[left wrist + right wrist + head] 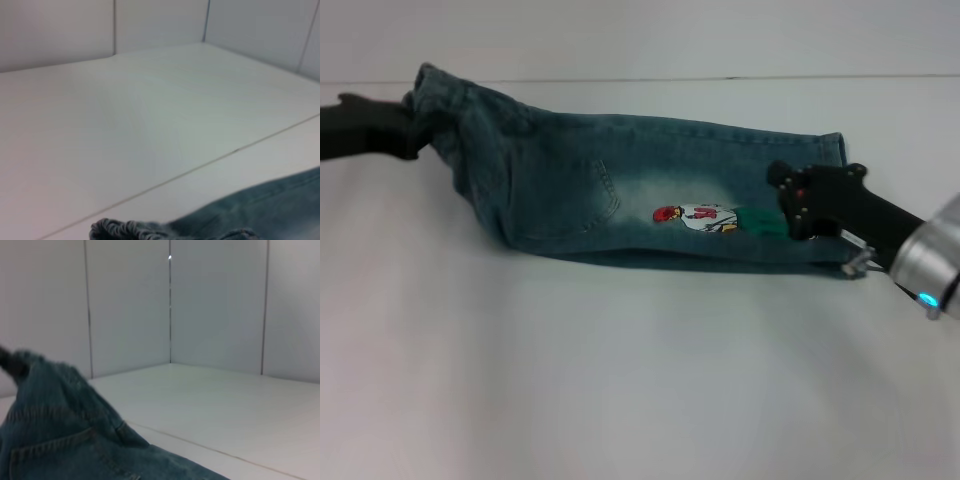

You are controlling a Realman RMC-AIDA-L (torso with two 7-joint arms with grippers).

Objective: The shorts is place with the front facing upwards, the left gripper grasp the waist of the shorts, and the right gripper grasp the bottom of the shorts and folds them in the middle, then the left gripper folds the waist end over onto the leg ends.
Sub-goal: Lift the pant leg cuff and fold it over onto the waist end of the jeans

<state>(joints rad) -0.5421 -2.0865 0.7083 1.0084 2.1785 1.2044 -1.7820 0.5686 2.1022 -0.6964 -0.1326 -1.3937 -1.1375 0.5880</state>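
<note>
The blue-green denim shorts (570, 200) lie folded lengthwise on the white table, with a pocket and a cartoon print (695, 216) facing up. My left gripper (408, 135), on a black arm at the far left, is shut on the bunched waist of the shorts (432, 105), which is raised slightly. In the left wrist view the ruffled waist (125, 231) shows close by. My right gripper (788, 205), a black claw on a silver wrist, rests over the leg ends just inside the bottom of the shorts (835, 150). The right wrist view looks along the shorts (75, 440).
The white table (620, 380) stretches wide and bare in front of the shorts. Its back edge runs well behind the shorts, below a white panelled wall (220, 305).
</note>
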